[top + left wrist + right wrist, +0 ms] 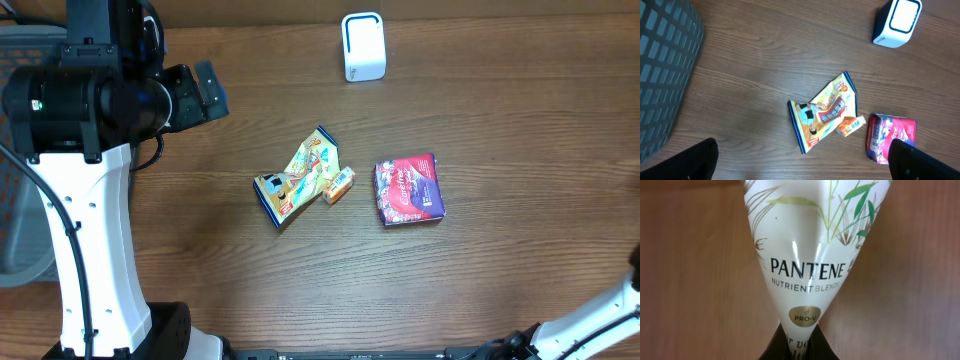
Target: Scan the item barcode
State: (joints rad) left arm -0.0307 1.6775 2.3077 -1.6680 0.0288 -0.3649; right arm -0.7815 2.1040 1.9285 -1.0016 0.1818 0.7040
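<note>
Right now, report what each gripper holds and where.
Right gripper: Pantene pack, apparently by its narrow lower end. Left gripper: open, holding nothing.

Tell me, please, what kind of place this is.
Probably a mock shop checkout for robot trials. On the wooden table stand a white scanner and loose goods, a snack bag and a purple packet; a grey basket waits at the left, and the right tool pinches a Pantene tube.

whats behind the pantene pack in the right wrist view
Only a wooden surface shows on either side of the Pantene pack; whatever lies directly behind it is covered.
</note>
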